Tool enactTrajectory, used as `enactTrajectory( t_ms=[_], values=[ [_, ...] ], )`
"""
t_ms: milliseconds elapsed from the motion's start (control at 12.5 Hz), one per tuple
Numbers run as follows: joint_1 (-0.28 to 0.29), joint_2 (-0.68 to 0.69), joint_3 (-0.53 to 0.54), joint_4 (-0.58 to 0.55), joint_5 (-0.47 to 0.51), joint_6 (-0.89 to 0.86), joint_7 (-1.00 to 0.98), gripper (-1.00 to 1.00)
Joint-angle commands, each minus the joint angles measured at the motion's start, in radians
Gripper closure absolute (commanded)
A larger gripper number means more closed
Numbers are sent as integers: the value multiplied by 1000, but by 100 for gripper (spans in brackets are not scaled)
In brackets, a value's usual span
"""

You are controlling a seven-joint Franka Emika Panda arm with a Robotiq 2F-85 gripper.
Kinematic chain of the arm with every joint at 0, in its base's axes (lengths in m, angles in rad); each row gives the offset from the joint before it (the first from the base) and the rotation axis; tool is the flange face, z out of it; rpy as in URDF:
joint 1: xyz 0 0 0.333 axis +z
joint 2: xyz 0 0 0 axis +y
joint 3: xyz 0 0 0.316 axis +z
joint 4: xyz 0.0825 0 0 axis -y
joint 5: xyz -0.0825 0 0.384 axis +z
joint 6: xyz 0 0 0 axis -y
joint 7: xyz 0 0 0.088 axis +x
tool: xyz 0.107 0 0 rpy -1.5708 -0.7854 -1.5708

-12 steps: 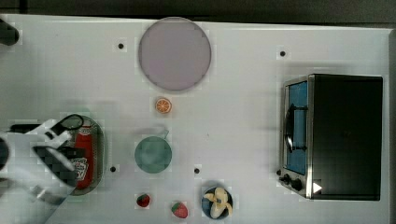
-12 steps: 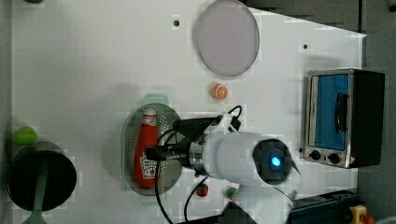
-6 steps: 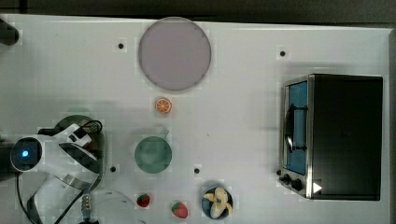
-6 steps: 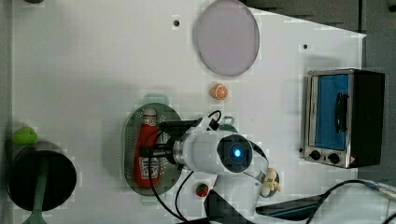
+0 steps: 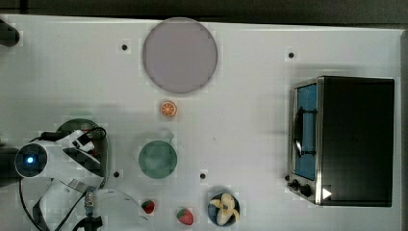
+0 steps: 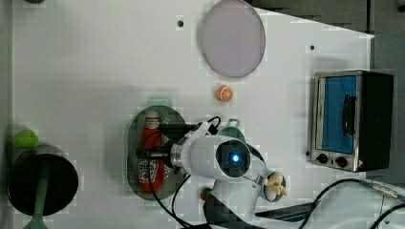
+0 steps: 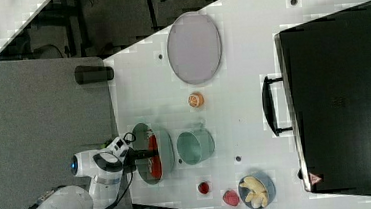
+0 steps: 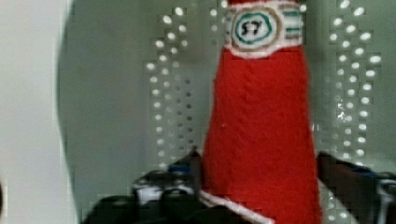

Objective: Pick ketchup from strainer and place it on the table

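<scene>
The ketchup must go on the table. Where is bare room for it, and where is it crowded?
Bare table lies between cup and oven, and between strainer and plate. Crowded by the strawberries and the banana bowl.

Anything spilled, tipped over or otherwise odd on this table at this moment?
No spill or damage stands out. The ketchup lies on its side inside the strainer, with the end effector straddling the bottle. The plate and cup sit flat on the table.
</scene>
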Motion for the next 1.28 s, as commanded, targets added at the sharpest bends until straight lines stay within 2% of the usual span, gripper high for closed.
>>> enactTrajectory(
  t_ms=[80, 240, 320, 480, 720, 880, 1280],
  values=[
    [25, -33, 0, 17, -11, 5, 60, -13],
    [-1, -85, 35, 5, 14, -2, 60, -13],
    [-26, -120, 73, -2, 61, -3, 60, -13],
    [-92, -188, 169, 0, 207, -44, 46, -13],
    [-193, -261, 295, 61, 384, -230, -48, -13],
    [-245, -284, 331, 138, 429, -381, -143, -13],
    [-357, -315, 331, 308, 426, -606, -265, -13]
  ],
)
